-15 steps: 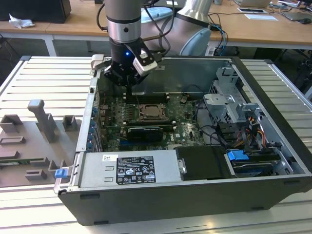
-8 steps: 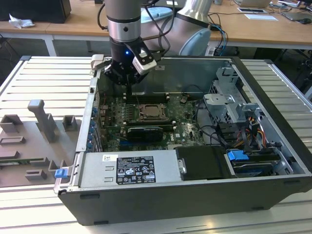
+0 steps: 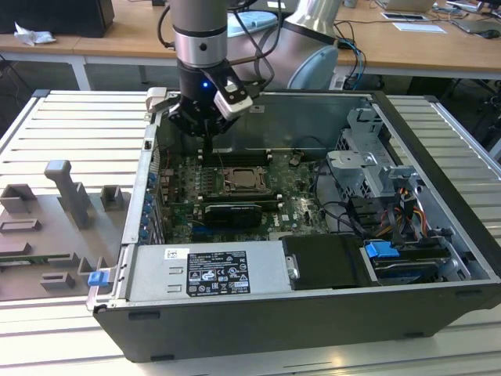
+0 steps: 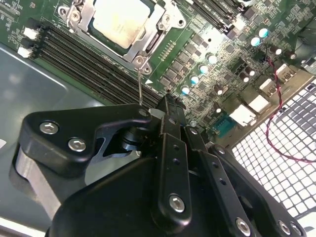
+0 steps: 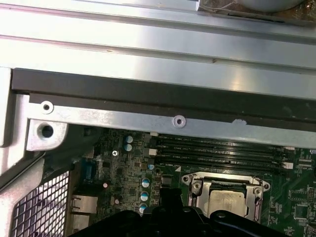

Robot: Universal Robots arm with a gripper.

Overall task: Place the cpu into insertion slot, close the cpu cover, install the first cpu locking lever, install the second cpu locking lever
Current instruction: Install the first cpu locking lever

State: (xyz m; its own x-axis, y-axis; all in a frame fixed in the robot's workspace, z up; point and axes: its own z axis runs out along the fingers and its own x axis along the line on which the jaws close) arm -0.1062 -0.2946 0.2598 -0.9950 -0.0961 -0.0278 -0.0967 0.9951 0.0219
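Finding the cpu [image 4: 117, 20] seated beneath the closed cpu cover [image 4: 148, 39], we note the gripper [image 4: 170, 104], jaws together, at the cover's 11 o'clock in the exterior view. The upright locking lever [image 4: 140, 86] just beside it could slip and bend.

Shows pale silver-beige on the cpu [image 4: 118, 22], grey-silver on the cpu cover [image 4: 147, 45], green across the circuit board [image 5: 296, 190], black on the memory slots [image 4: 84, 59] and the gripper [image 4: 168, 106], a grid of pale squares on the vent grille [image 4: 276, 153], blue on the tab [image 3: 381, 251].

- The cpu [image 4: 117, 22] and cpu cover [image 4: 150, 42] are cut off by the second wrist view's edge.
- Exterior view: the insertion slot [image 3: 235, 188] details seem too small to tell.
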